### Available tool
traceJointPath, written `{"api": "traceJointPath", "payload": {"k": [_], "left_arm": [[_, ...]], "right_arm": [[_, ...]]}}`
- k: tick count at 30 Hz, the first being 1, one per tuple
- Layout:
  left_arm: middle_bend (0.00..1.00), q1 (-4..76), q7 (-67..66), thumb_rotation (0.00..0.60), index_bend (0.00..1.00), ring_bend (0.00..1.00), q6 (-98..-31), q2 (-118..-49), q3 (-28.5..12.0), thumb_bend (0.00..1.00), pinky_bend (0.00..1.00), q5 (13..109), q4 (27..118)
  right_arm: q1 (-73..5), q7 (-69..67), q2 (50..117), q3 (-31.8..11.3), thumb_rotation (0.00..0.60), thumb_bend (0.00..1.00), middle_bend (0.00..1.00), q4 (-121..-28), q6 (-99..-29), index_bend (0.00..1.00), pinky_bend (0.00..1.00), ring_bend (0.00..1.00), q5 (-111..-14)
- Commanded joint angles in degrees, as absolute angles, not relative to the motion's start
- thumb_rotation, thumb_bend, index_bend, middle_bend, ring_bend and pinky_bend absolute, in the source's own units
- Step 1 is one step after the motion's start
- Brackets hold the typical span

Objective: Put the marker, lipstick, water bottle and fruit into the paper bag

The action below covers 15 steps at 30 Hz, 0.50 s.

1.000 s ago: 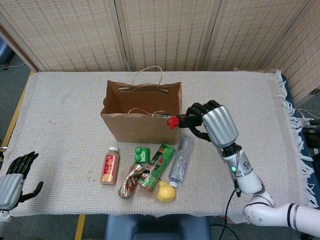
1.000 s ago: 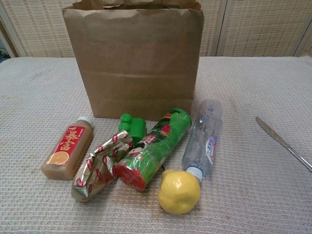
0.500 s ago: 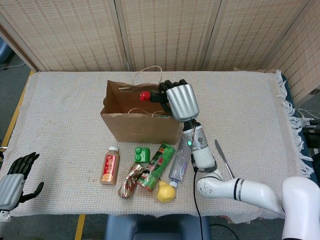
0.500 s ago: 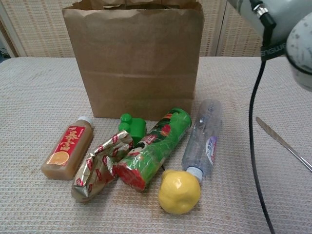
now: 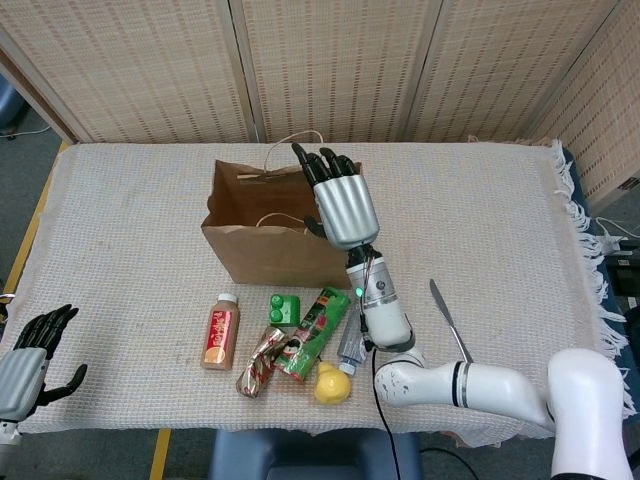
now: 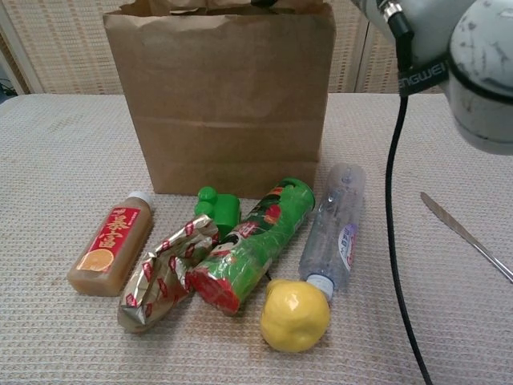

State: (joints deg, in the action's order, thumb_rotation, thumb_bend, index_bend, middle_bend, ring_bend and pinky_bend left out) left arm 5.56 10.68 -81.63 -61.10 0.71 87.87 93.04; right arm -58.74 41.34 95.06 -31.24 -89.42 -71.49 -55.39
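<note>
— What's on the tabletop [image 5: 120, 230]?
— One paper bag [image 5: 280, 235]; at its 6 o'clock one water bottle [image 6: 333, 228], one lemon [image 6: 294, 314].
— Your fingers?
— My right hand [image 5: 338, 200] spread empty above the bag; left hand [image 5: 28, 360] open, at 8 o'clock

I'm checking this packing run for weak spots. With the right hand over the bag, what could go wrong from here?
The right hand hangs with fingers spread above the paper bag; pulling back, it could catch the string handle and tip the bag. Its forearm passes above the water bottle and to the right of the lemon, so a low sweep might roll them.
</note>
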Motion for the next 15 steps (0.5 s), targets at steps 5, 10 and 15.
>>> {"api": "traceJointPath", "payload": {"k": [5, 10, 15], "left_arm": [[0.0, 5.56, 10.28, 0.6, 0.0, 0.0, -81.59, -61.12, 0.74, 0.37, 0.04, 87.83, 93.17], [0.0, 5.52, 9.59, 0.6, 0.0, 0.0, -81.56, -61.24, 0.77, 0.37, 0.04, 87.73, 93.32], [0.0, 5.49, 8.92, 0.6, 0.0, 0.0, -81.46, -61.35, 0.67, 0.37, 0.04, 87.31, 93.54]], "right_arm": [[-48.61, 36.19, 79.95, -26.33, 0.6, 0.06, 0.22, -108.33, -72.47, 0.09, 0.23, 0.13, -60.2], [-40.32, 27.83, 66.01, -18.16, 0.6, 0.06, 0.22, -117.65, -68.42, 0.1, 0.22, 0.13, -70.06], [-34.44, 17.23, 55.64, -8.97, 0.6, 0.06, 0.22, -118.82, -64.07, 0.11, 0.22, 0.13, -82.75]]}}
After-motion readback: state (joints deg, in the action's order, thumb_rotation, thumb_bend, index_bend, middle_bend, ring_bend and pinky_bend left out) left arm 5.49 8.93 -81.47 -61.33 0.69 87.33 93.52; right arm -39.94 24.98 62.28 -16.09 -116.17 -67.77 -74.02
